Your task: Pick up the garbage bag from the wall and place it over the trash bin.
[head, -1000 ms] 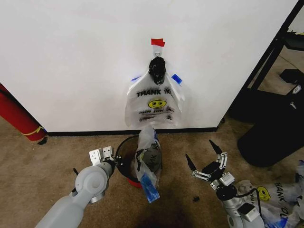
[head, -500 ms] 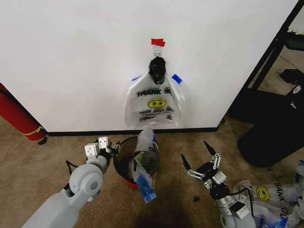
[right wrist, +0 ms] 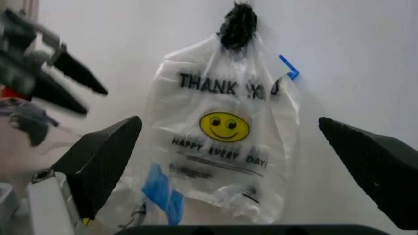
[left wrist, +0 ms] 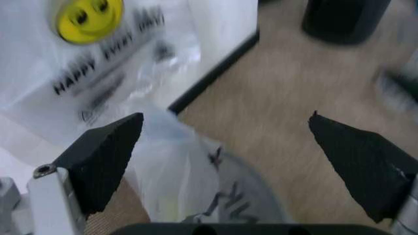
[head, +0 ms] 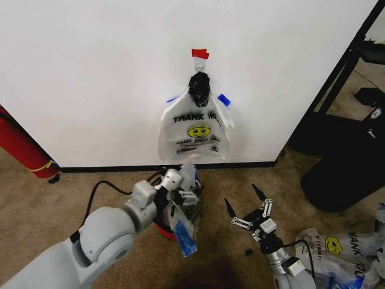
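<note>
We see the garbage bag (head: 194, 127) hanging on the wall (head: 90, 72); our left gripper (head: 180, 194) gapes empty above the trash bin (head: 161, 224); our right gripper (head: 246, 211) is wide open and empty beside it.

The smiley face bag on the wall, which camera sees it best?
The right wrist view: the garbage bag hangs big and centred, print readable. The head view shows it whole but farther off on the wall. The left wrist view catches just its blurry lower part.

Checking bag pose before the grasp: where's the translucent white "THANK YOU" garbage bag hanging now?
In the head view the translucent white "THANK YOU" garbage bag hangs on the plain white wall, centre frame, under a small red tape piece, directly above the black wire-mesh trash bin.
</note>
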Controlling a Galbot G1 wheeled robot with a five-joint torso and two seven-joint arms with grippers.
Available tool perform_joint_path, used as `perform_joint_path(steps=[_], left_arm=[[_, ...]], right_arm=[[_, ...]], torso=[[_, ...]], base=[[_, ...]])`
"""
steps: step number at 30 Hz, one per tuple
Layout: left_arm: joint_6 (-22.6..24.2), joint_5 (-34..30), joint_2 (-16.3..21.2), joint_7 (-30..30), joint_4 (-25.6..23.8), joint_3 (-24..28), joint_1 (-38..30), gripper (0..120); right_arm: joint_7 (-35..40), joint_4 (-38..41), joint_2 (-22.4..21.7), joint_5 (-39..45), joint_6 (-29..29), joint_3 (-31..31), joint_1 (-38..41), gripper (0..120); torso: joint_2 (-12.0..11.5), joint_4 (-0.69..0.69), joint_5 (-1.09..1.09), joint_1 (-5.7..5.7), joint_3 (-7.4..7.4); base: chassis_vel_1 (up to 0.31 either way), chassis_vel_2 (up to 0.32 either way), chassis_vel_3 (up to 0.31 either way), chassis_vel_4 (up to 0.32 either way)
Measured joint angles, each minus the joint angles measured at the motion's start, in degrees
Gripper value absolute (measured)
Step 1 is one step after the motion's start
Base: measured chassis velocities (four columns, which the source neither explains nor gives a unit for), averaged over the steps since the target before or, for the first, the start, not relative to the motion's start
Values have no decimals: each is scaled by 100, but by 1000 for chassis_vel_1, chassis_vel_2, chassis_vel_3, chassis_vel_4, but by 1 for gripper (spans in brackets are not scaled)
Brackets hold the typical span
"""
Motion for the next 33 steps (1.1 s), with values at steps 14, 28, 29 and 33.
perform_joint_path(steps=[14, 28, 29, 33], left_arm=[[59, 286, -219, -775, 1028, 598, -486, 70], [-6, -802, -292, -1486, 1113, -13, -159, 17], [-6, -802, -292, -1486, 1113, -13, -159, 17], [6, -1597, -438, -1995, 1234, -291, -11, 0]], right_arm=[[254, 152, 219, -332, 2, 21, -80, 100], [280, -16, 350, -564, -66, -123, 12, 100], [280, -16, 350, -564, -66, -123, 12, 100], [275, -29, 168, -109, -374, -235, 15, 100]], torso=[[0, 1, -1, 0, 0], [0, 0, 0, 0, 0], [0, 0, 0, 0, 0], [0, 0, 0, 0, 0]], base=[[0, 0, 0, 0], [0, 0, 0, 0], [0, 0, 0, 0], [0, 0, 0, 0]])
